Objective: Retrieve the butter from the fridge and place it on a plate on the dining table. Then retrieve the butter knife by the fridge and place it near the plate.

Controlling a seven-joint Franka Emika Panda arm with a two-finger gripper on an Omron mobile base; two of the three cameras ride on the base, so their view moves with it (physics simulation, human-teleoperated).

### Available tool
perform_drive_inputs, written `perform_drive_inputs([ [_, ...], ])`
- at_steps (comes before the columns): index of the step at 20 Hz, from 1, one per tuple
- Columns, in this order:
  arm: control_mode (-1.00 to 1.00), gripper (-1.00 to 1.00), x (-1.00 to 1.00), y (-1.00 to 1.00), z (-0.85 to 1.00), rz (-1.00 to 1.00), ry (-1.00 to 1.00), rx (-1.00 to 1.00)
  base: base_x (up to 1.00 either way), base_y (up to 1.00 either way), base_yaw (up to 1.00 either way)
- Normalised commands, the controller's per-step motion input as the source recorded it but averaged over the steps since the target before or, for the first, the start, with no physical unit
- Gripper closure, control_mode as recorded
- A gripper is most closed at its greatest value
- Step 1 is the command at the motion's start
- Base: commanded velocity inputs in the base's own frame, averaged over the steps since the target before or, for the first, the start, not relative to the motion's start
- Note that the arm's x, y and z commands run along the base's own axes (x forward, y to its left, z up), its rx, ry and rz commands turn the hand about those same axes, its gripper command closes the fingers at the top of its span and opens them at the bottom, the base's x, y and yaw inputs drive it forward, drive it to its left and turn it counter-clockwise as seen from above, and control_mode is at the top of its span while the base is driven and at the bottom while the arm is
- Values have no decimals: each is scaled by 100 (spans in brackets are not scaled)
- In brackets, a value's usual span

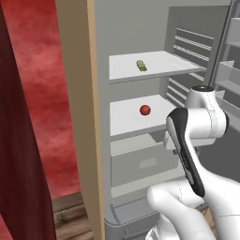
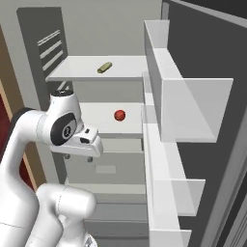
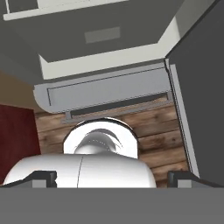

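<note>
No legible text or labels

— What sort of place is this?
— A home kitchen: an open fridge (image 1: pixel 140 140) with white shelves, a red wall (image 1: pixel 44 93), a wooden plank floor (image 3: pixel 153 127).

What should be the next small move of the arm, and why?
Probably raise the hand and turn it toward the upper shelf. The fridge stands open, and the butter lies alone on that shelf, above the red ball. The gripper is open, holds nothing, and looks down at the bottom drawer and the floor, well below the butter.
</note>
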Motion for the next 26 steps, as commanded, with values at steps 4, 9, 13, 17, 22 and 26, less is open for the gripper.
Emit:
perform_drive_inputs([
  [4,-100,-100,-1,0,25,0,-55,-5,0,0,0],
  [9,-100,-100,-1,15,57,0,-47,-20,0,0,0],
  [13,-100,-100,0,0,80,0,-40,-13,0,0,0],
  [17,-100,-100,0,3,91,0,-33,0,0,0,0],
  [22,-100,-100,0,15,71,-2,-16,3,0,0,0],
  [26,-100,-100,0,1,46,-6,5,17,0,0,0],
])
